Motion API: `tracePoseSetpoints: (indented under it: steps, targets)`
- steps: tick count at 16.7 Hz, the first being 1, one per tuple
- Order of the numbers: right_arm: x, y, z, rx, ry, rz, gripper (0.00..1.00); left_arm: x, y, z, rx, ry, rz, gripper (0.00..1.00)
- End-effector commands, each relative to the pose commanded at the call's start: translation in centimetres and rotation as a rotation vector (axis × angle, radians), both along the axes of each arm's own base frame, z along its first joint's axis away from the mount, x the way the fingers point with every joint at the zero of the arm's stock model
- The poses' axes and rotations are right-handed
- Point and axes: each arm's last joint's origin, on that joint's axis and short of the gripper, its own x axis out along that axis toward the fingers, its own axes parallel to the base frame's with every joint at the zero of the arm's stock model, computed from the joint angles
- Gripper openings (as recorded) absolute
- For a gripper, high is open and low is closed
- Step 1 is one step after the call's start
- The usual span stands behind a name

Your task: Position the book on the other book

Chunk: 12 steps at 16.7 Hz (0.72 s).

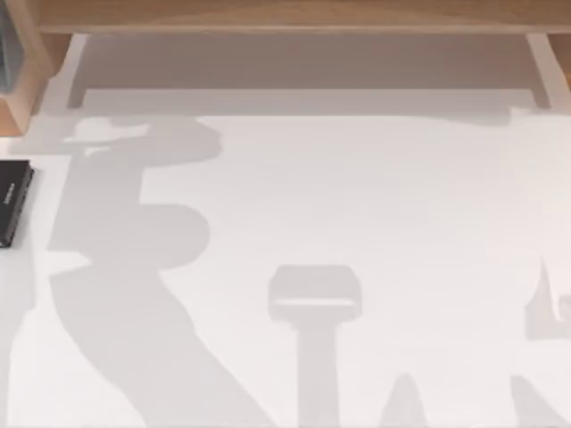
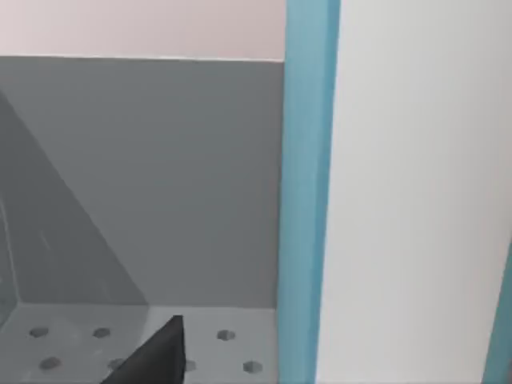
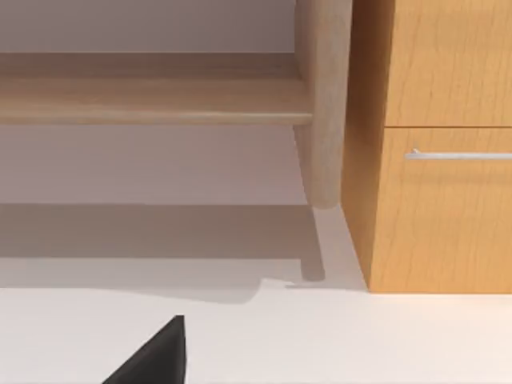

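The left gripper (image 2: 152, 356) faces the teal book (image 2: 308, 200) very closely, its opening I cannot tell, so it should seat squarely on the cover before carrying it to the black book (image 1: 12, 201).

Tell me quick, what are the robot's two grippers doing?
Left gripper: cannot be told, close to a teal book.
Right gripper: cannot be told, over the table.

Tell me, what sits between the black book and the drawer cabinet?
Nothing: in the top view, bare white table with shadows stretches rightward from the black book.
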Motion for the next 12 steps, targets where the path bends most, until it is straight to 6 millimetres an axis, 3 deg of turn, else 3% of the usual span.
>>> tracePoseSetpoints:
  steps: [6,12]
  targets:
    - [0.0,0.0,0.0,0.0,0.0,0.0,1.0,0.1,-0.2,-0.1,-0.001,0.003,-0.003,1.0]
    - [0.0,0.0,0.0,0.0,0.0,0.0,1.0,2.5,0.0,-0.1,0.0,0.0,0.0,1.0]
